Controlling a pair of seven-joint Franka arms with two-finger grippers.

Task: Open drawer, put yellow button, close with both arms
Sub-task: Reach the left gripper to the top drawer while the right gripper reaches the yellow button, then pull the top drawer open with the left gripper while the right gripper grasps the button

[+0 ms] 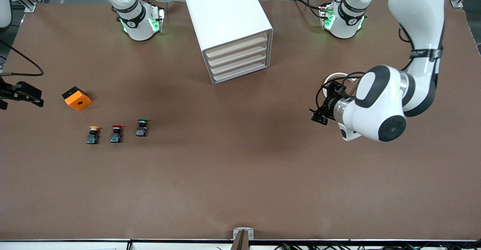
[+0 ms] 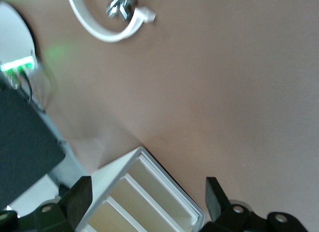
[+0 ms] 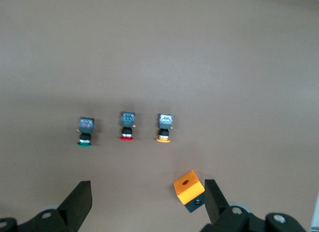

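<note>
Drawer (image 1: 237,44) shut, topmost in white cabinet (image 1: 225,17) | yellow button (image 1: 93,134) on worktop (image 1: 240,175) toward right arm's end, beside red button (image 1: 116,133), nearer the camera than orange cube (image 1: 77,98) | left tool (image 1: 319,116) over bare worktop, fingers spread, empty | right tool (image 1: 22,92) over worktop edge, fingers spread, empty
</note>
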